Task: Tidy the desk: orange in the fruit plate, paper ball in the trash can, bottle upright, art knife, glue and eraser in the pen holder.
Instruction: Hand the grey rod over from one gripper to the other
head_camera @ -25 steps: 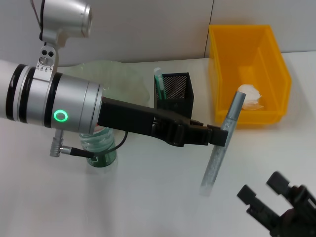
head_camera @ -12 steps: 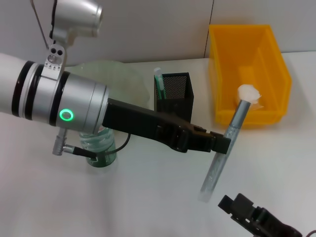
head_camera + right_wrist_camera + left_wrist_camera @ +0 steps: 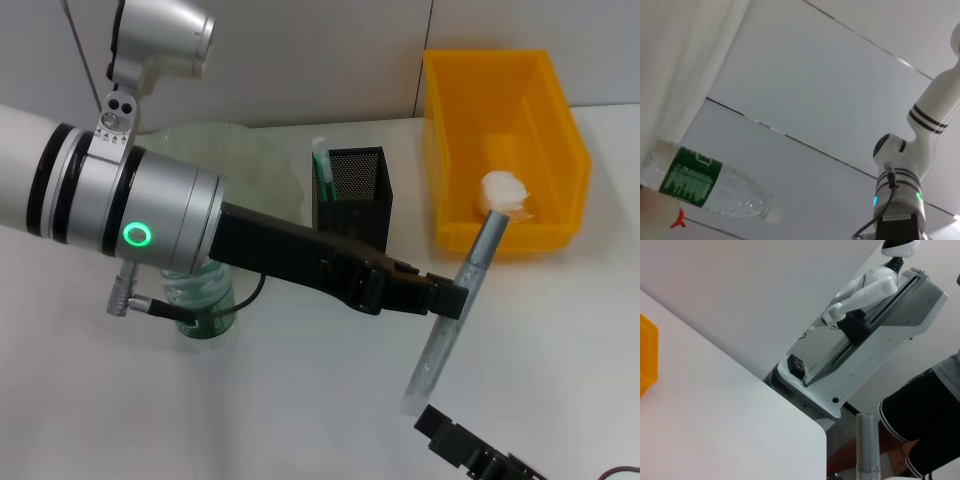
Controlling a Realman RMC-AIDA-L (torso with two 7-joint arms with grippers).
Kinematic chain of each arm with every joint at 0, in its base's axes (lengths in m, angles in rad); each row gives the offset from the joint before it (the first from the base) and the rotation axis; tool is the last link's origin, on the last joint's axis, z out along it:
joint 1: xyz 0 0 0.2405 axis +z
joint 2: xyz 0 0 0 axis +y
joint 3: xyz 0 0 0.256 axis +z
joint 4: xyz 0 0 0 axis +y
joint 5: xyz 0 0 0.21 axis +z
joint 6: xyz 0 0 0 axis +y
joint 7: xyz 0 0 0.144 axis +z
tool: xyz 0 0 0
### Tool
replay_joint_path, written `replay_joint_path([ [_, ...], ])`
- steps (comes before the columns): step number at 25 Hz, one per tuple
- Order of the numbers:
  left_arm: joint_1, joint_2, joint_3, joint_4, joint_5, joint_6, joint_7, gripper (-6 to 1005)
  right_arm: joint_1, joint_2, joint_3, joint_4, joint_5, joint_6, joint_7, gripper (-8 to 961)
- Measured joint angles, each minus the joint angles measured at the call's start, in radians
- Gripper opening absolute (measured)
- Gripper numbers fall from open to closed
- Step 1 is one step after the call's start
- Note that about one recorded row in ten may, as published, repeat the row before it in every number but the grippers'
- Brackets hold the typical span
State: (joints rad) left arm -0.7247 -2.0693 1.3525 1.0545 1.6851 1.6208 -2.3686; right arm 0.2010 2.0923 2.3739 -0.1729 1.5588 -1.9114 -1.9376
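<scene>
My left gripper (image 3: 448, 297) is shut on the art knife (image 3: 478, 258), a long grey bar held tilted in the air between the pen holder (image 3: 357, 180) and the trash can (image 3: 505, 100). The knife's end (image 3: 867, 450) also shows in the left wrist view. A green-capped glue stick (image 3: 322, 168) stands in the black mesh holder. The paper ball (image 3: 505, 190) lies in the yellow bin. The bottle (image 3: 205, 300) stands upright under my left arm and shows as the bottle (image 3: 705, 182) in the right wrist view. The fruit plate (image 3: 235, 150) sits at the back left. The orange and the eraser are hidden. My right gripper (image 3: 462, 447) is at the front edge.
The left forearm (image 3: 120, 205) covers much of the table's left side. White tabletop (image 3: 560, 330) lies open at the right front. The table's far corner (image 3: 810, 425) drops off beside another robot rig.
My left gripper has carried the knife a little toward the front. The right gripper has drawn back and leftward to the bottom edge of the head view.
</scene>
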Motion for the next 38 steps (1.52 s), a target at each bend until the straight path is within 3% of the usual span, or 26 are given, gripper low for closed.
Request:
replay_joint_path([
  [38, -0.012, 0.000, 0.022, -0.002, 0.016, 0.041, -0.017, 119, 0.076, -0.001, 0.008, 0.030, -0.022, -0.006, -0.102, 807],
])
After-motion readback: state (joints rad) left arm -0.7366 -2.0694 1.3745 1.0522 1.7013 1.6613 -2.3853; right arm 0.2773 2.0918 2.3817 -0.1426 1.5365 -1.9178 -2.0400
